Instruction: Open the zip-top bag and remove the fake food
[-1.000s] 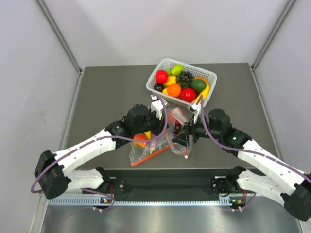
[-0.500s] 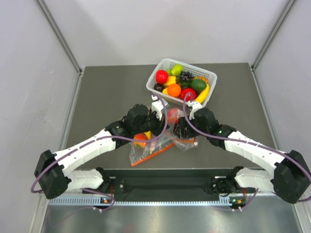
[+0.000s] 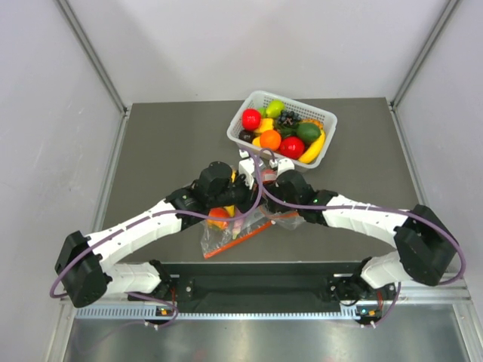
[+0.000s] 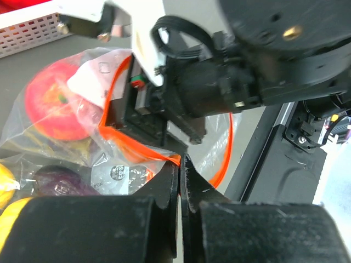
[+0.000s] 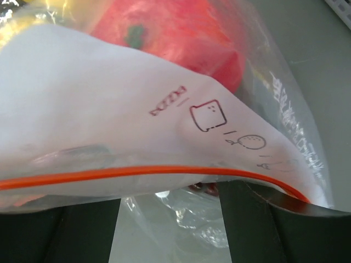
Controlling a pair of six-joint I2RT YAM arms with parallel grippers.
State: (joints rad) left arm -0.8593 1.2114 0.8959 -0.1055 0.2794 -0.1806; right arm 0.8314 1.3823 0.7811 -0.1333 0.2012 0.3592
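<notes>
The zip-top bag [image 4: 82,82] is held up between the two grippers; its orange-red zip strip [image 4: 137,148] loops open. My left gripper [image 4: 180,164] is shut on that strip at the bag's lip. In the top view it is near the table's middle [image 3: 243,197]. My right gripper [image 5: 170,230] is open, its fingers [image 5: 274,224] spread behind the strip [image 5: 137,172] and the white label panel. In the left wrist view its black body [image 4: 181,98] sits in the bag's mouth. A red apple [image 5: 175,33] of the fake food shows through the plastic, also in the left wrist view [image 4: 52,104].
A second clear bag [image 3: 220,235] with yellow and purple pieces lies below the left gripper, near the table's front edge. A white basket [image 3: 326,119] full of fruit stands at the back, just beyond the grippers.
My right arm has swung left and forward until its gripper sits at the bag's mouth next to the left gripper. The bag has shifted left with it. The left arm has barely moved.
</notes>
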